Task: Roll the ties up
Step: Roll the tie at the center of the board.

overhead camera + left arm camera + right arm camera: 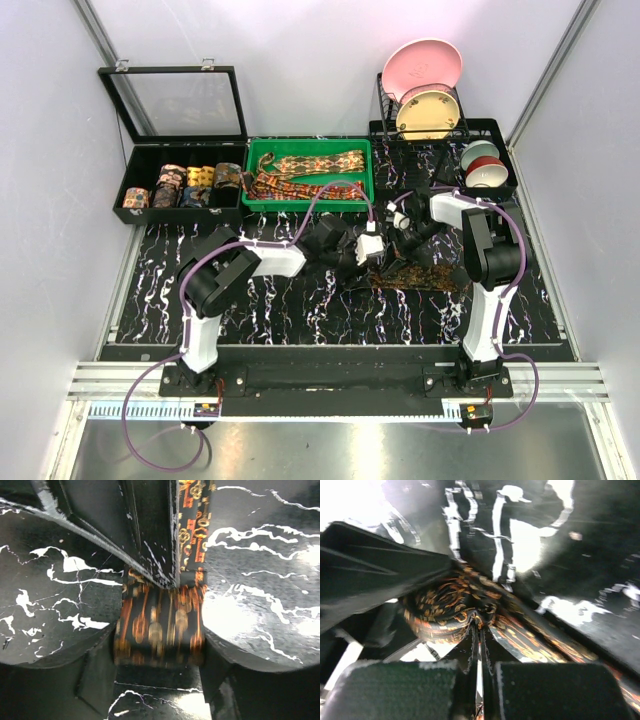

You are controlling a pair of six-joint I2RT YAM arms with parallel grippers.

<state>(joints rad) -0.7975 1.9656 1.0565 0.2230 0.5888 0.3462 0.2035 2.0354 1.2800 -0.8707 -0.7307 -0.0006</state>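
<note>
— Black marbled matting (300,310) spreads out before the two arms, and on it, between them, lies the half-rolled tie (425,277). How will it handle?

— Light and limp, by the look of it. It is thin patterned cloth with a slight sheen, probably slippery, with no stiffness of its own. Its coil (157,630) would likely spring loose if let go. The unrolled tail (192,525) lies flat on the matting, running away from the coil.

— So where should a claw take it?

— Across the coil's two side faces, pressing the layers together, or at the core. The right gripper (479,625) has its jaws together, the tips seemingly nipping cloth at the coil's middle. The left gripper (156,677) has its jaws apart, one finger at each side of the coil. Whether the pads touch it is not clear.

— And the count?

— One tie on the matting. In the green tray (310,143) loose ties (305,165) lie tangled, at least two; the exact number cannot be told. The black display case (128,170), its lid up, holds finished rolls (185,185), roughly six, too small to count surely. The dish rack (385,100) holds two plates, a pink plate (422,65) and a cream plate (428,113). Near it sit what seem to be three stacked bowls (483,165).
</note>
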